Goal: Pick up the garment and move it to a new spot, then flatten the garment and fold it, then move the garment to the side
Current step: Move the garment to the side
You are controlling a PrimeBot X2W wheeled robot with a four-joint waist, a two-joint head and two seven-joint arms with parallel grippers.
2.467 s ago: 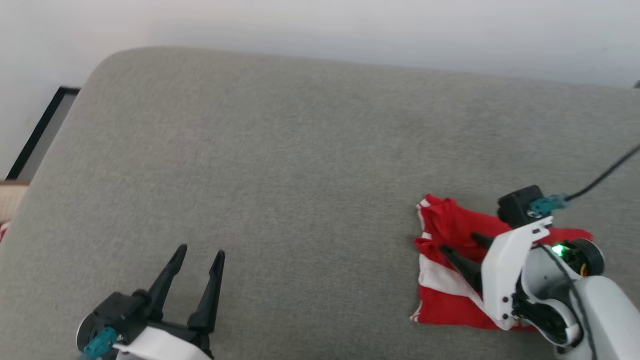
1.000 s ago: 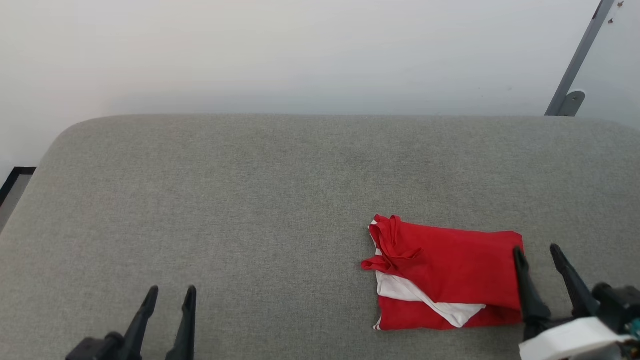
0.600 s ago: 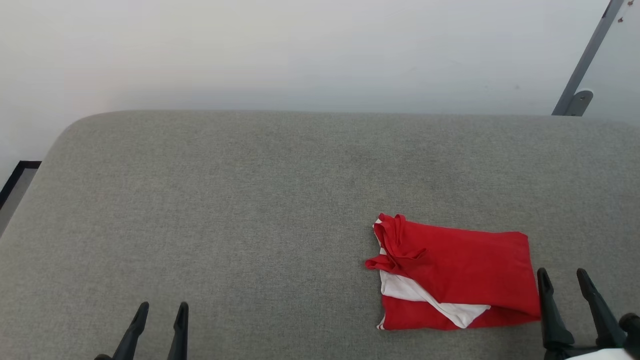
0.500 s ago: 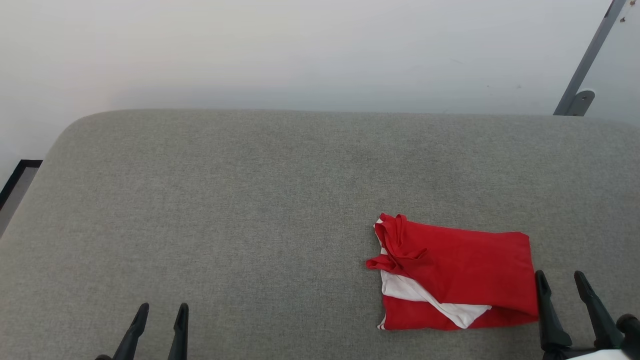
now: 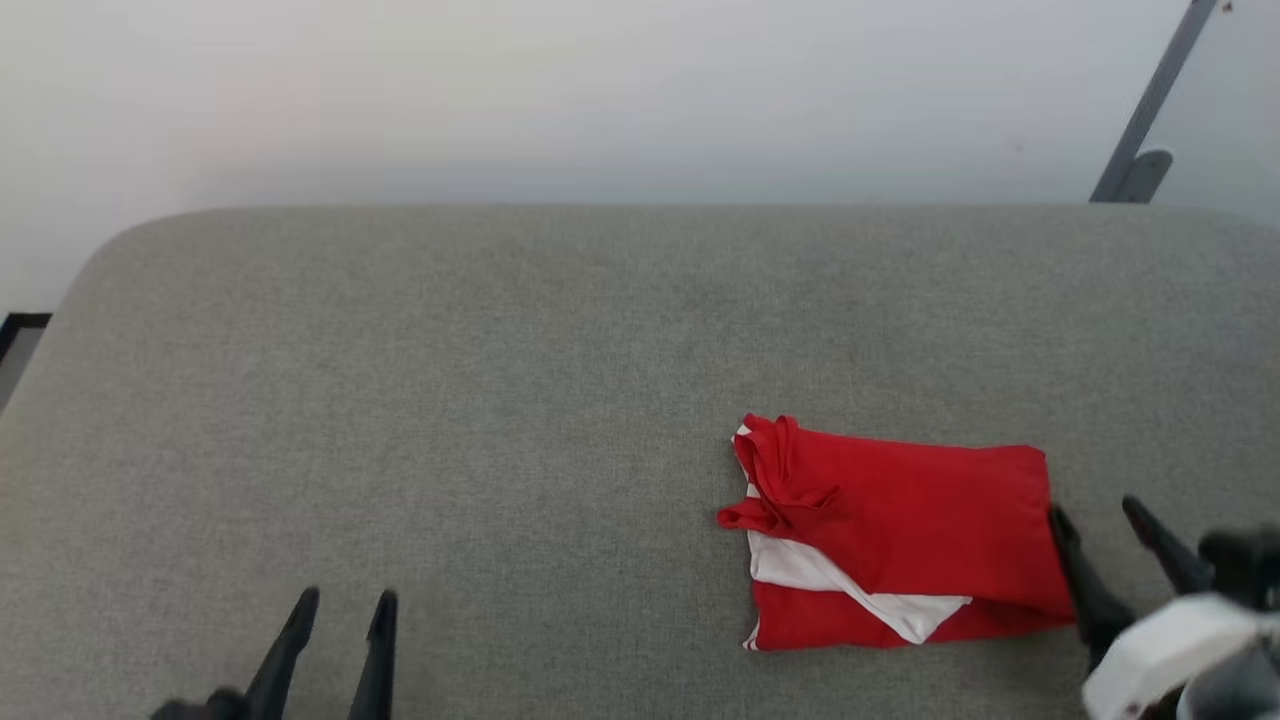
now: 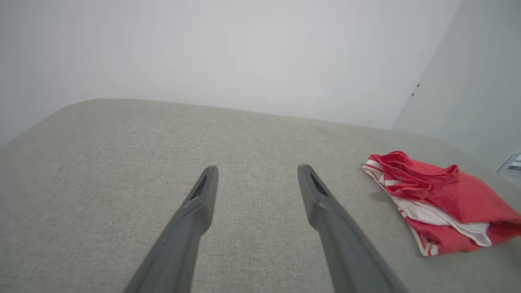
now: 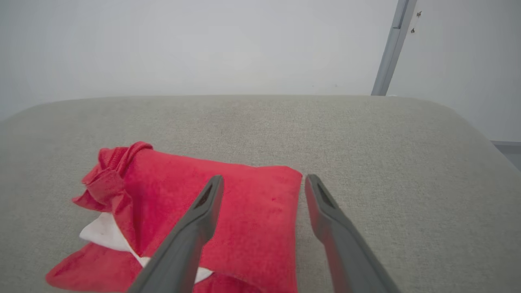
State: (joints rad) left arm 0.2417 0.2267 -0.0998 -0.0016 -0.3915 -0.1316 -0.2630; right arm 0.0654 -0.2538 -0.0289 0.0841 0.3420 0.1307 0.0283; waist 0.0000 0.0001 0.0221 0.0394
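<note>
The garment [image 5: 900,530] lies folded into a red rectangle with a white sleeve showing, on the right part of the grey cushion [image 5: 500,400]. It also appears at the right of the left wrist view as the garment [image 6: 439,199] and low left in the right wrist view as the garment [image 7: 244,211]. My right gripper [image 5: 1100,515] is open beside the garment's right edge, holding nothing; its left finger [image 7: 195,219] hangs over the red cloth. My left gripper [image 5: 345,605] is open over bare cushion at the lower left, far from the garment.
A pale wall [image 5: 600,100] rises behind the cushion's far edge. A grey metal post [image 5: 1140,120] stands at the back right. The cushion's left corner is rounded, with a dark-framed strip of floor [image 5: 15,335] beyond it.
The right gripper has drawn back from over the folded garment to its right edge. The head camera has shifted, so the whole scene sits differently. The garment stays folded in place.
</note>
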